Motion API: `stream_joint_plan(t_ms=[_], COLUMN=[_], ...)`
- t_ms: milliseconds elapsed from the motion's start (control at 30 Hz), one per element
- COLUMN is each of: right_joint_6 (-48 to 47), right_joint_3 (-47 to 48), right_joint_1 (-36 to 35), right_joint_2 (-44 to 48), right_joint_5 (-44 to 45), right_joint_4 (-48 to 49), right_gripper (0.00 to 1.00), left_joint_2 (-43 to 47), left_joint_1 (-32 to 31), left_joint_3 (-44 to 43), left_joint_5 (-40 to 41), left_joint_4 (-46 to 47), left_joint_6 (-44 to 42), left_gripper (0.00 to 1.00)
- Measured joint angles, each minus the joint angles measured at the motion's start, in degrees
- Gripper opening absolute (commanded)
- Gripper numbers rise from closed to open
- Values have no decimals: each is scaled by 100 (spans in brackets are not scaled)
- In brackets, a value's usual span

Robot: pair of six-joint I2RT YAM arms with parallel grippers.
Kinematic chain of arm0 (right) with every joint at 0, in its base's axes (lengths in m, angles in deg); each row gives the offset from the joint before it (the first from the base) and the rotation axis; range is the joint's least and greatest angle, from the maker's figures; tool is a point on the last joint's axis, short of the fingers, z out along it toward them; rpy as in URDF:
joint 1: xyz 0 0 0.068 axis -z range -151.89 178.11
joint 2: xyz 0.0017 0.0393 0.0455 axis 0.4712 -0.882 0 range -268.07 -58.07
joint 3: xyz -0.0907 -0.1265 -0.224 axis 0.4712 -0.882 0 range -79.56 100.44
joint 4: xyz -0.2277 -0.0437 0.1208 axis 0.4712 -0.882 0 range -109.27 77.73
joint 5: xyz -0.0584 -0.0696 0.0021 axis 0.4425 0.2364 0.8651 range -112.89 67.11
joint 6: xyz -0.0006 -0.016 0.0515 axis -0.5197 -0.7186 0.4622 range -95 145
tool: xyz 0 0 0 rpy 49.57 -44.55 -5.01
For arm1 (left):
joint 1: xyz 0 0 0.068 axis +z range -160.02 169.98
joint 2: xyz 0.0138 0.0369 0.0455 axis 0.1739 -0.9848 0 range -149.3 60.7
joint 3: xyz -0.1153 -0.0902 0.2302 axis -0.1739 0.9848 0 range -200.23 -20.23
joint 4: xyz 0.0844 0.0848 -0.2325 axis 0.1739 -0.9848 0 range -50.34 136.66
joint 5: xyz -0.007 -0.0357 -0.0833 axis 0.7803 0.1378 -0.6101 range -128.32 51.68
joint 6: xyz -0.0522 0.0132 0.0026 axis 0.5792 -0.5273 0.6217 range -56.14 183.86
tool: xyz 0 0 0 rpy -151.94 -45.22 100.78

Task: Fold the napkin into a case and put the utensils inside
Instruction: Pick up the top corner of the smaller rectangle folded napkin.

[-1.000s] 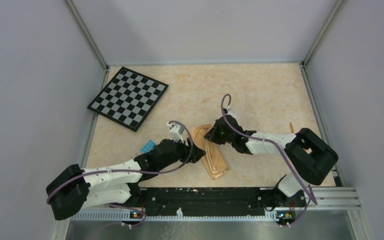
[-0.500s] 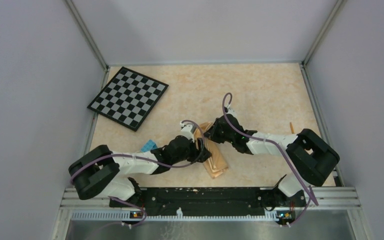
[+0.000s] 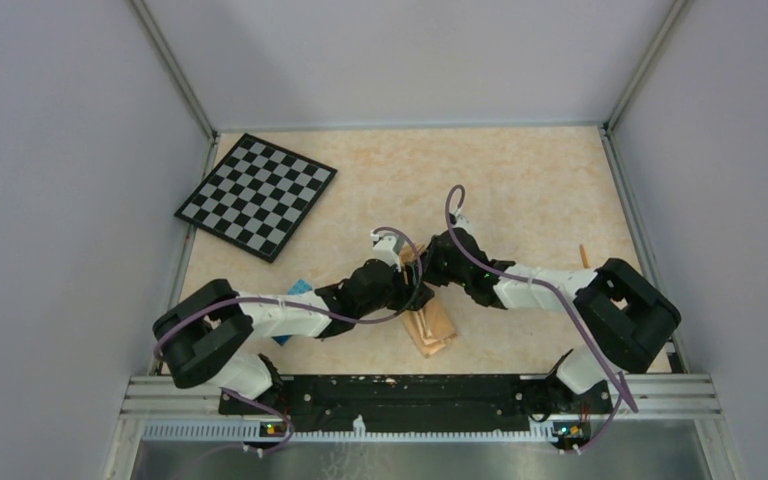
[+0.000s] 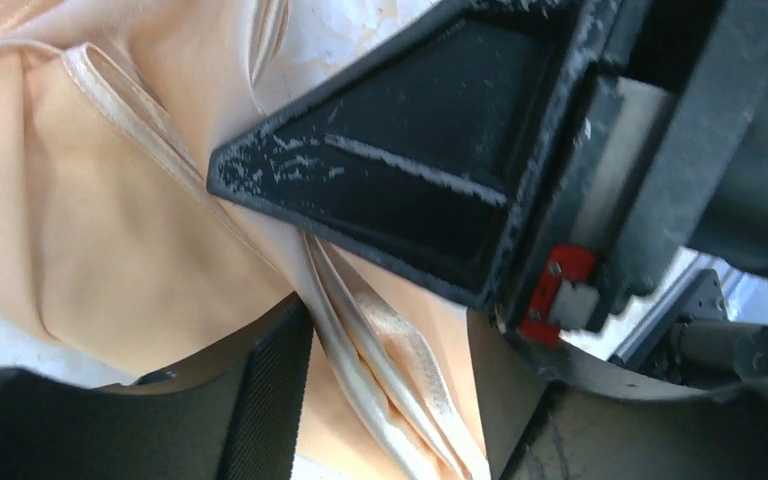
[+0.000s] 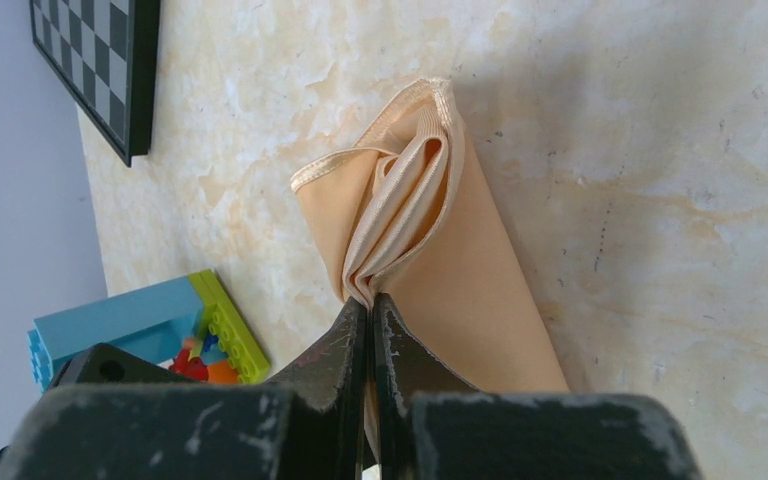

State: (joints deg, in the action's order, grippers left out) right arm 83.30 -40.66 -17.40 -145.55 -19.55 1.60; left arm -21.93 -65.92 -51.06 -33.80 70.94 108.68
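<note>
1. Right gripper and left gripper crowd together over the far end of the napkin, which lies mid-table toward the near edge. From above I cannot tell how their jaws stand. A bump between them could drag the cloth. One utensil lies well to the right, outside the fold.
2. Left wrist: left gripper is part open and holds nothing, straddling the hemmed layers of the napkin. Right gripper sits just beyond. Closing here might catch every layer and seal the pocket.
3. Right wrist: right gripper is clamped on the inner pleats of the napkin. A hard pull could undo the fold.
</note>
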Motion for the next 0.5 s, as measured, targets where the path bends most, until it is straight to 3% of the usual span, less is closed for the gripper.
stream_joint_plan(t_ms=[267,367,500], right_joint_6=[-70,-245,-645], right_joint_3=[0,0,0], right_joint_1=[-11,-11,35], right_joint_2=[138,203,238], right_joint_5=[79,87,-101], right_joint_4=[-68,-151,-289], right_gripper=[0,19,48], left_joint_2=[-319,-315,-313], left_joint_1=[-7,-2,2], left_joint_3=[-337,-223,214], left_joint_5=[402,461,474], left_joint_4=[-485,-396,-107], left_joint_6=[11,70,114], left_gripper=[11,2,0])
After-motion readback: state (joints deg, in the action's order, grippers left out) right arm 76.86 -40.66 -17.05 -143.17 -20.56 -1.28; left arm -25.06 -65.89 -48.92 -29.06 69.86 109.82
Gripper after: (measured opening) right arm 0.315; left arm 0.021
